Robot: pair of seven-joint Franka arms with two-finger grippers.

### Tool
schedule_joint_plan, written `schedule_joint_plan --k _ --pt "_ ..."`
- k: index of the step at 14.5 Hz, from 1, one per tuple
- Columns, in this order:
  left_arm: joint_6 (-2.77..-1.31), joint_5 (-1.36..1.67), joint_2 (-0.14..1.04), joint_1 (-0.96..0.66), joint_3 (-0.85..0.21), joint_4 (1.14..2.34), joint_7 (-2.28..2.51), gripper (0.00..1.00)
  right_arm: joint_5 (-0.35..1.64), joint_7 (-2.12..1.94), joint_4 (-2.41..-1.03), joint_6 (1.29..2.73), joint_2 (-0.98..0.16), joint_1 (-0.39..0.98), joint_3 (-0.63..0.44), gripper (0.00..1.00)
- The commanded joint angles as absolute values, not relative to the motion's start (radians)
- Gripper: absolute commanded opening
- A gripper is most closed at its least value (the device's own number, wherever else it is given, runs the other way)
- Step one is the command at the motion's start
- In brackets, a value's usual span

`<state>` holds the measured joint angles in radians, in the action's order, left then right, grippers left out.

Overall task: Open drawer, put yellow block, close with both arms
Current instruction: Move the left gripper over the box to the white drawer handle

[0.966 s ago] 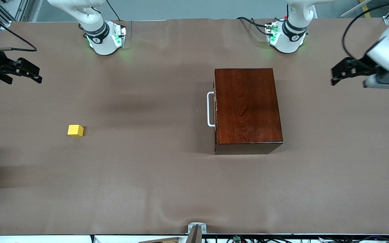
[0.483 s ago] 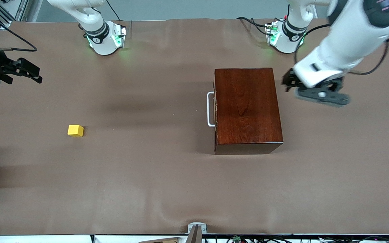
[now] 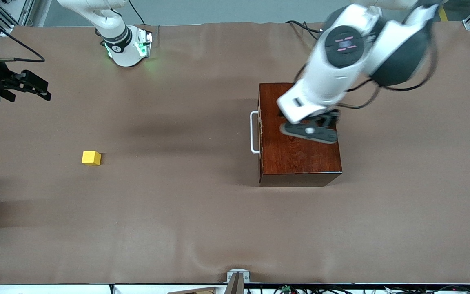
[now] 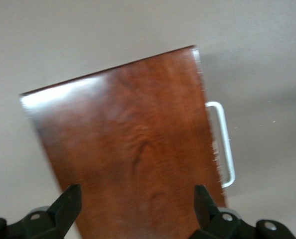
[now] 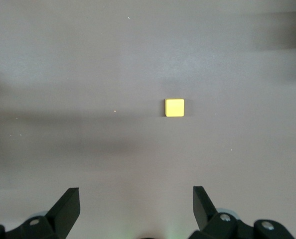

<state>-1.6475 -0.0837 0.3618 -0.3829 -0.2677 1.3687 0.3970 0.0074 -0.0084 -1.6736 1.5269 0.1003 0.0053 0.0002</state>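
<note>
Hovering over the box (image 3: 300, 155), drawer (image 3: 260, 132) shut: left claw (image 4: 138, 209), fingers apart, empty. Right claw (image 3: 29, 85) waits spread over the desk (image 3: 202, 212) edge; yellow block (image 3: 91, 158) alone, well apart.

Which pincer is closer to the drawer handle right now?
Left. The left pincer hangs open over the box top, close to the drawer handle. The right pincer waits open at the right arm's end of the table.

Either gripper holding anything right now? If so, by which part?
Nothing held. Left gripper is open over the box; right gripper open, waiting.
</note>
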Motion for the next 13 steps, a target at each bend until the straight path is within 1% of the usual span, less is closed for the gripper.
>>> schedule_joint_plan --k 1,4,6,7,10,11,13 --pt "-1.669 -0.150 0.455 -0.474 -0.258 1.278 0.521 1.00 0.018 0.002 -1.694 1.528 0.124 0.002 0.002 1.00" --pt "-1.727 -0.201 0.541 -0.557 -0.253 1.232 0.667 1.00 0.018 0.002 -1.694 1.526 0.124 0.002 0.002 1.00" --pt "-1.764 -0.204 0.595 -0.610 -0.224 1.226 0.742 1.00 0.018 0.002 -1.694 1.525 0.124 0.002 0.002 1.00" --pt "-1.775 -0.204 0.616 -0.661 -0.189 1.217 0.777 1.00 0.018 0.002 -1.694 1.525 0.124 0.002 0.002 1.00" --pt "-1.776 -0.203 0.672 -0.842 -0.027 1.193 0.859 1.00 0.018 0.002 -1.694 1.525 0.124 0.002 0.002 1.00" --pt "-1.776 -0.201 0.686 -0.877 0.004 1.195 0.873 1.00 0.018 0.002 -1.694 1.525 0.124 0.002 0.002 1.00" --pt "-1.779 -0.201 0.707 -0.894 0.018 1.196 0.917 1.00 0.018 0.002 -1.695 1.525 0.124 0.002 0.002 1.00"
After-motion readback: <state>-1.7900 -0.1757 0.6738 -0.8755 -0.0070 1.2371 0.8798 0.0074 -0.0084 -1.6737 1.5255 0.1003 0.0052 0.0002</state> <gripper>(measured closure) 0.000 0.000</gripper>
